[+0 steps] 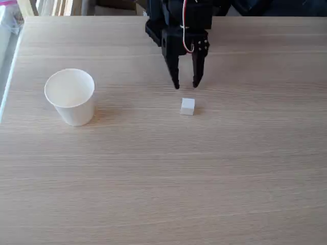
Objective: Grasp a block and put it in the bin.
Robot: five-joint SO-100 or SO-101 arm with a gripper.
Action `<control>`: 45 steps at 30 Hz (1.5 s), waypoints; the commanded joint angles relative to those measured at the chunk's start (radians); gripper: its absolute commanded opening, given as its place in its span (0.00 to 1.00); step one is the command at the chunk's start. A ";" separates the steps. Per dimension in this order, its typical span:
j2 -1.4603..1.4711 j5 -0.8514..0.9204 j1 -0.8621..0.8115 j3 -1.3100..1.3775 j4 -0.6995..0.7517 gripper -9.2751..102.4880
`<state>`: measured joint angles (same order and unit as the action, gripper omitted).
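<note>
The block [187, 106] is lying on the bare wooden table [204, 178], a little right of the middle of the fixed view, and it is found at about six o'clock from the claw [186, 84], just beyond the fingertips and apart from them. The gap between the two dark fingers is being held roughly over the block's own line, so the coming move is judged to be mostly a matter of reaching forward and down (little sideways correction looks needed). The block is seen as a tiny white cube with plain faces, and no long axis is offered by it; one flat face is turned roughly toward the camera. Its width is looking close to the gap between the fingertips, so the fit is judged to be tight.

The claw is being held partly open, its fingers pointing downward, and nothing is gripped in it.

The cup [70, 96] is standing upright well apart at about nine o'clock from the block, its open mouth facing up, and nothing can be made out inside it.
</note>
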<state>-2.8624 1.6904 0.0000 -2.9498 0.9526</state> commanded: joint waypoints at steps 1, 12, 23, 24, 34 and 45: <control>0.077 -0.020 0.002 0.066 -0.064 0.30; 0.256 -0.120 0.044 0.163 -0.172 0.29; 0.410 -0.123 0.014 0.253 -0.213 0.30; 0.419 -0.124 0.012 0.258 -0.215 0.30; 0.479 -0.132 0.005 0.268 -0.235 0.30; 0.621 -0.170 0.015 0.362 -0.258 0.30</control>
<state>-2.2565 1.5263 0.0107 -2.6262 0.7148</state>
